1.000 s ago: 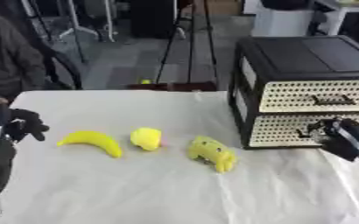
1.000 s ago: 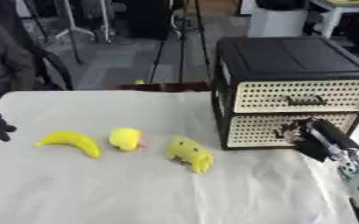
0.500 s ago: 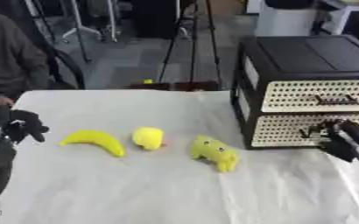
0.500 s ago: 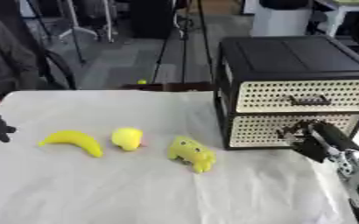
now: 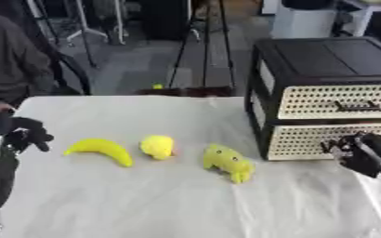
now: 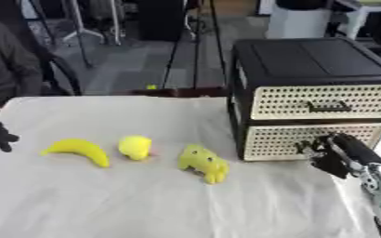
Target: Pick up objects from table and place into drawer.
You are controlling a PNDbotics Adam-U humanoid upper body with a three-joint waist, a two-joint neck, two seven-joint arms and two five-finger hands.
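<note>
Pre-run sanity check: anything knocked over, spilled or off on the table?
Nothing stands out. Banana, round yellow toy and yellow plush lie apart on the cloth; the upper drawer of the cabinet looks closed, the lower one slightly open.

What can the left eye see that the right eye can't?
Only the left eye view shows the left hand whole, with its arm below it. Only the right eye view shows the right hand with its silver forearm running to the lower corner. Both show the banana, the round yellow toy, the yellow animal toy and the drawer unit, upper drawer closed, lower one slightly open.
</note>
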